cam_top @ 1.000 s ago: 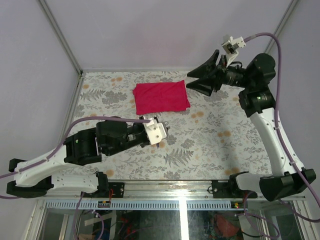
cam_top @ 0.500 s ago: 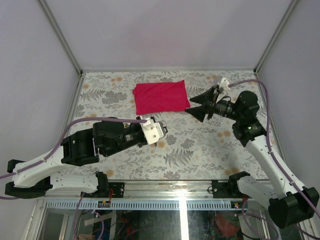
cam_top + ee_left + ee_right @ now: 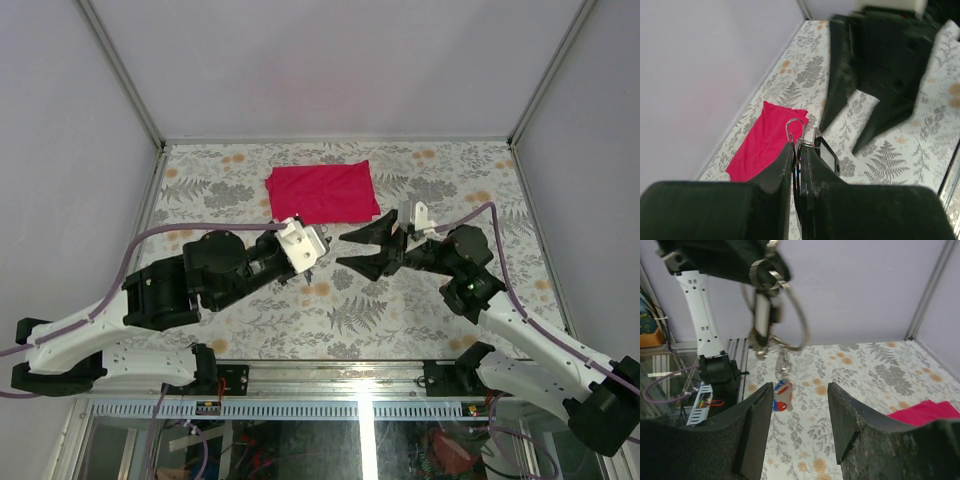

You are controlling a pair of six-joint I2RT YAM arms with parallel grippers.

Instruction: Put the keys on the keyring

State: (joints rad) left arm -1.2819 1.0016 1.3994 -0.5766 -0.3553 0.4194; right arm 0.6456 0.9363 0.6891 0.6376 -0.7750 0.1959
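Observation:
My left gripper (image 3: 312, 262) is shut on the keyring and holds it above the table; in the left wrist view (image 3: 799, 147) a small silver ring (image 3: 805, 142), a wire clip (image 3: 794, 127) and a black tag (image 3: 827, 156) poke out past its fingertips. In the right wrist view the keyring (image 3: 801, 325) is a thin wire loop hanging from the left gripper (image 3: 765, 270), with keys (image 3: 783, 395) with blue and red heads dangling below it. My right gripper (image 3: 343, 250) is open and empty, facing the keys from the right (image 3: 800, 390).
A red cloth (image 3: 322, 192) lies flat at the back of the flowered table (image 3: 440, 330), behind both grippers; it also shows in the left wrist view (image 3: 762, 145). The left arm's base and cables (image 3: 715, 375) show beyond the keys.
My right arm has swung down from high at the back right to just right of the left gripper, still open. The left gripper has shifted slightly back, still holding the keyring.

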